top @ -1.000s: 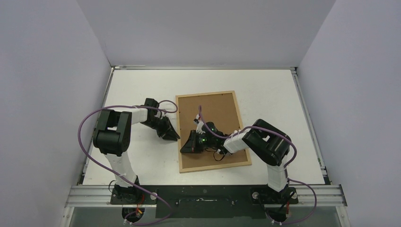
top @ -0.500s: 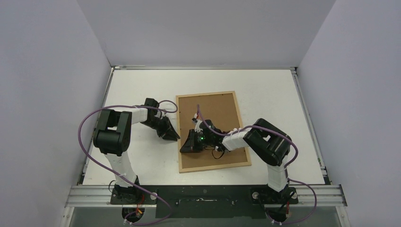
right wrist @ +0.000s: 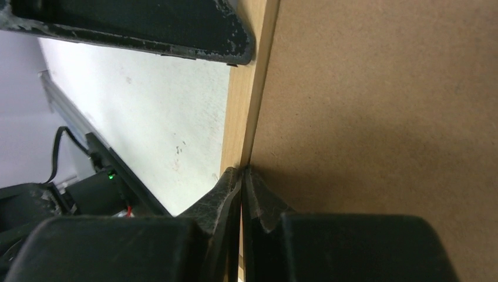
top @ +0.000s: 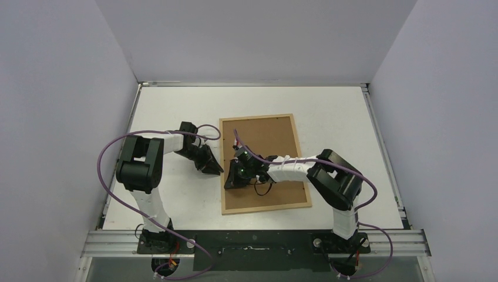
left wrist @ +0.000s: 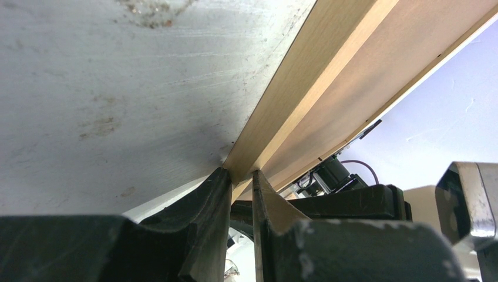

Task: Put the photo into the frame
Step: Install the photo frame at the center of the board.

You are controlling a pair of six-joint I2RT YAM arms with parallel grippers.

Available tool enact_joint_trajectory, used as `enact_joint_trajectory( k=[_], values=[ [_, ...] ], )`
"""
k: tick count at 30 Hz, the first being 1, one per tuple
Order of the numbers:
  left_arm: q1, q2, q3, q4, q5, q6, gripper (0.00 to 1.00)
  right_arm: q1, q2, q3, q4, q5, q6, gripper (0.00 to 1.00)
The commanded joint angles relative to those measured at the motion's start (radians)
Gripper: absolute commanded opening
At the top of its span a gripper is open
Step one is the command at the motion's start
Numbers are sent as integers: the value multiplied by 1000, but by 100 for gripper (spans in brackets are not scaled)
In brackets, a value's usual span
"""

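The frame [top: 267, 138] lies back side up on the white table, its brown board facing me inside a thin light-wood rail. My left gripper [top: 220, 171] is at the frame's left rail. In the left wrist view its fingertips [left wrist: 241, 174] are closed on the rail's edge [left wrist: 305, 88]. My right gripper [top: 229, 181] is shut, its tips [right wrist: 242, 170] pressed on the seam between the rail [right wrist: 241, 106] and the brown board [right wrist: 382, 106]. The left gripper's finger [right wrist: 147, 29] shows just ahead along the rail. The photo is hidden.
The white table [top: 176, 111] is walled at the back and both sides. The metal mounting rail [top: 252, 241] with both arm bases runs along the near edge. Purple cables loop off both arms.
My right arm has stretched further left across the board, its gripper moving a little up along the left rail. The frame has shifted very slightly. The left arm has stayed put.
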Motion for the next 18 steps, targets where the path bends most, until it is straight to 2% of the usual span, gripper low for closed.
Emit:
enact_joint_trajectory(
  k=[1, 9, 13, 15, 18],
  values=[
    [-34, 95, -55, -39, -319, 50, 17, -2, 19, 9, -376, 399, -93, 6],
    [-35, 84, -35, -51, -313, 52, 16, 15, -124, 42, -313, 411, -124, 21],
    [-36, 53, -40, -25, -259, 56, 19, 16, -145, 58, -230, 270, -126, 30],
    [-40, 44, -49, -13, -244, 52, 24, 19, -141, 28, -132, 171, -100, 31],
    [-49, 36, -75, 4, -230, 38, 28, 22, -147, -61, 100, 77, -28, 31]
  ],
)
